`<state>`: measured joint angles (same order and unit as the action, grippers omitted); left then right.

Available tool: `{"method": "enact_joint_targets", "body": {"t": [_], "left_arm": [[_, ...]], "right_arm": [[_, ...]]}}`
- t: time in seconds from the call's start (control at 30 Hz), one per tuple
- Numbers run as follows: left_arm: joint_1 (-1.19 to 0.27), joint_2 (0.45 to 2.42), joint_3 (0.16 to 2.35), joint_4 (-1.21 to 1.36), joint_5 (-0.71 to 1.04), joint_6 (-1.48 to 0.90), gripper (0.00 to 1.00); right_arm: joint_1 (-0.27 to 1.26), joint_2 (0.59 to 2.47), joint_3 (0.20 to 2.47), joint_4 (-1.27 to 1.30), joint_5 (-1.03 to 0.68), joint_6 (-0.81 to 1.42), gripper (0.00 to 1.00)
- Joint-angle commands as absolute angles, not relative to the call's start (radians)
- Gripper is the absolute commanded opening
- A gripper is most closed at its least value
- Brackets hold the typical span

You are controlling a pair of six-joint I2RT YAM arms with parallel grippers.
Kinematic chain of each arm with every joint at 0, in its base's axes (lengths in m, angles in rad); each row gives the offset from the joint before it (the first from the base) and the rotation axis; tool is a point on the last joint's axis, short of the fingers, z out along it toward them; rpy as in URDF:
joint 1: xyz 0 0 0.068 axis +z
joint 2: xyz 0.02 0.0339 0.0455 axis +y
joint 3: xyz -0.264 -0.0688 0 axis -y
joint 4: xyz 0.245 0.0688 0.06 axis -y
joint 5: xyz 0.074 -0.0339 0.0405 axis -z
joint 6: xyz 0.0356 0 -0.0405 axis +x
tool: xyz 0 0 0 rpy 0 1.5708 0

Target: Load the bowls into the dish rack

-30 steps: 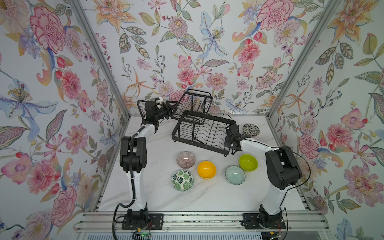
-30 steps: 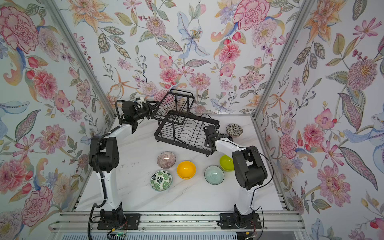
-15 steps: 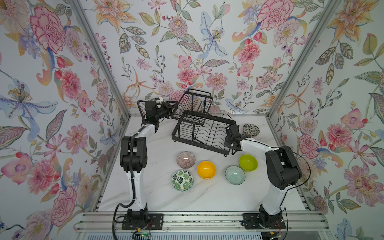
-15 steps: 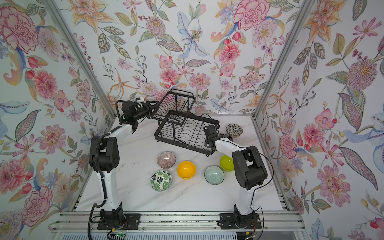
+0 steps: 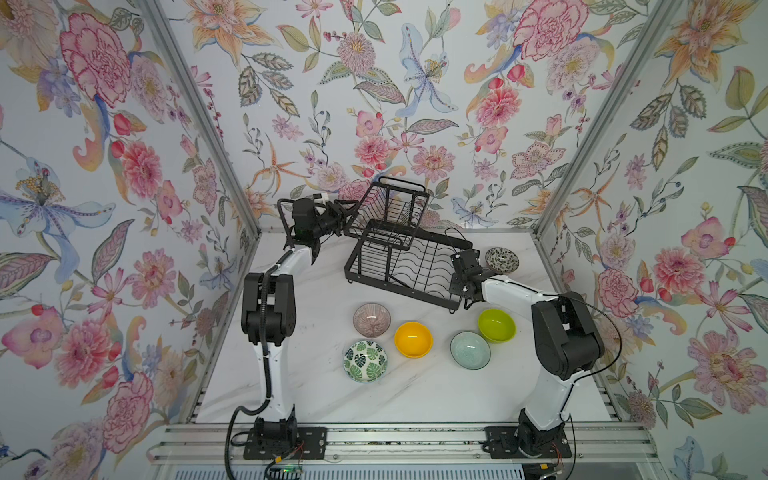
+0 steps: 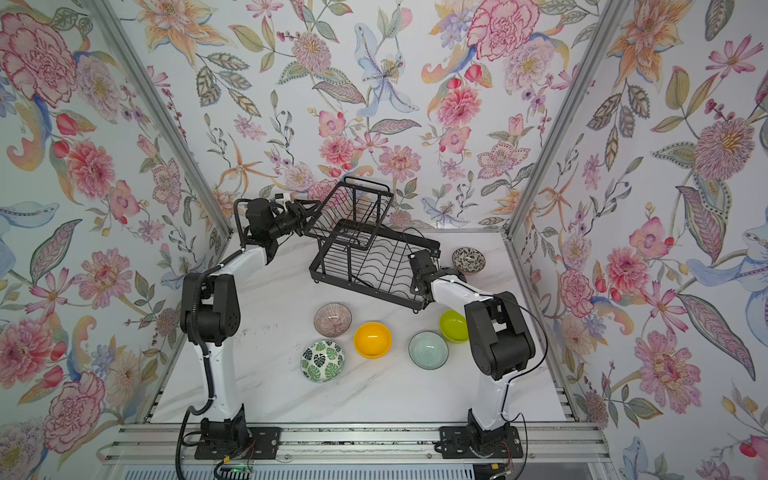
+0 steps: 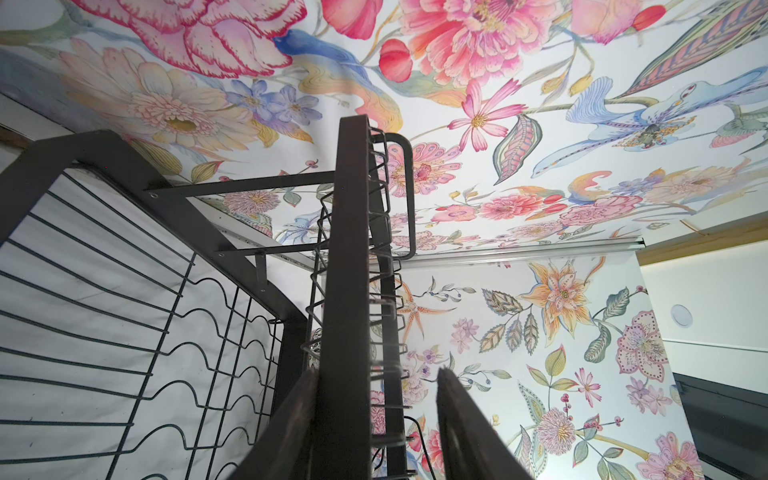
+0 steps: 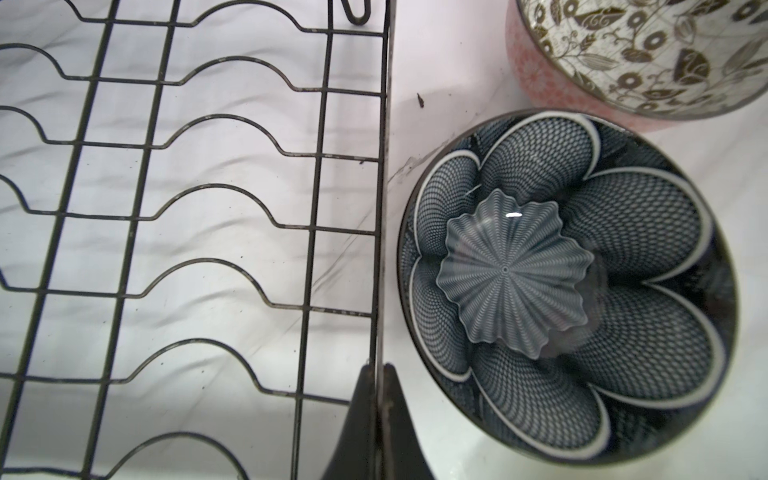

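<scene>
In both top views the dish rack (image 5: 403, 293) (image 6: 365, 293) stands on the marble table (image 5: 415, 399), with the left gripper (image 5: 343, 216) at its raised basket and the right gripper (image 5: 457, 283) at its far end. In front of the rack, apart from it, lie the ribbed bowl (image 5: 371, 319), yellow bowl (image 5: 413, 339), leaf bowl (image 5: 365, 360), aqua bowl (image 5: 470, 350) and lime bowl (image 5: 496, 325). The left wrist view shows the fingers (image 7: 457, 415) apart, straddling a rack bar. In the right wrist view the jaws are clamped on the rack's rim, with the dark blue bowl (image 8: 569, 286) and the brown-and-white bowl (image 8: 648, 54) just beside it.

Matt metal dish rack (image 7: 345, 291), glossy yellow bowl (image 5: 413, 340).
</scene>
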<state>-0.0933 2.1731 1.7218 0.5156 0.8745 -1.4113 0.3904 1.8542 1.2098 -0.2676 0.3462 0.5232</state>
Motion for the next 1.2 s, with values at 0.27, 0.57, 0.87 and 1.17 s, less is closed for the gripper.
{"method": "enact_joint_targets", "body": {"t": [0.27, 0.57, 0.87, 1.17], "left_arm": [[-0.142, 2.034, 1.819, 0.629, 0.909, -1.389, 0.48], [-0.143, 1.971, 1.747, 0.620, 0.901, -1.364, 0.48], [-0.137, 1.909, 1.621, 0.637, 0.885, -1.347, 0.49], [-0.111, 1.881, 1.522, 0.671, 0.887, -1.344, 0.49]], "right_arm": [[0.407, 1.870, 1.224, -0.294, 0.272, 0.475, 0.00], [0.391, 1.863, 1.223, -0.293, 0.273, 0.468, 0.11], [0.376, 1.852, 1.231, -0.298, 0.269, 0.457, 0.23], [0.376, 1.848, 1.248, -0.313, 0.260, 0.465, 0.27]]}}
